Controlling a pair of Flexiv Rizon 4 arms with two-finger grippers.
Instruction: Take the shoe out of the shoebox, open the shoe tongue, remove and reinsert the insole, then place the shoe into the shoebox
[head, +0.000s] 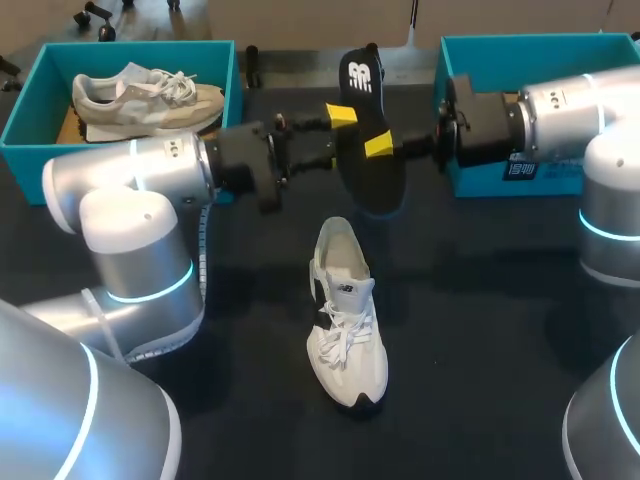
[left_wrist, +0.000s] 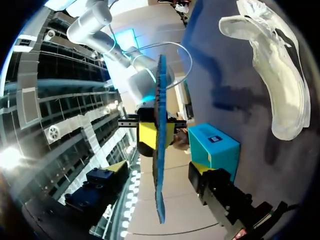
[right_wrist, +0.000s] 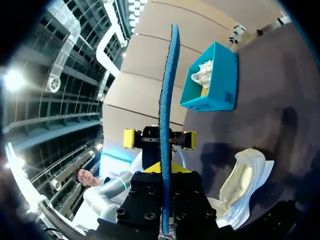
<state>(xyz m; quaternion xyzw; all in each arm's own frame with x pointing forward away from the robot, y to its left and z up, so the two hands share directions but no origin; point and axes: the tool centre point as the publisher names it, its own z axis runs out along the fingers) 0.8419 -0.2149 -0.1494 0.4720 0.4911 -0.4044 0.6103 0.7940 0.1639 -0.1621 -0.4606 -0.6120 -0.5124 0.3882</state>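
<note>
Above the middle of the table (head: 480, 330), in the upper centre of the head view, the black insole (head: 375, 185) hangs in the air between the two arms, its printed heel end uppermost. The right gripper (right_wrist: 161, 172), coming in from the right edge, is pinched narrow on it, one finger on each face. The left gripper (left_wrist: 159, 170), coming in from the left, stands wide, its yellow tips either side of the insole and clear of it.

Just below centre, the white sneaker (head: 345, 320) sits upright on the dark tabletop, toe toward the bottom edge, its tongue pulled up and the mouth gaping.

In the upper left corner, the left shoebox (head: 30, 160), teal, holds a grey sneaker (head: 150, 100). The right shoebox (head: 520, 40), also teal, sits in the upper right behind the right arm.
</note>
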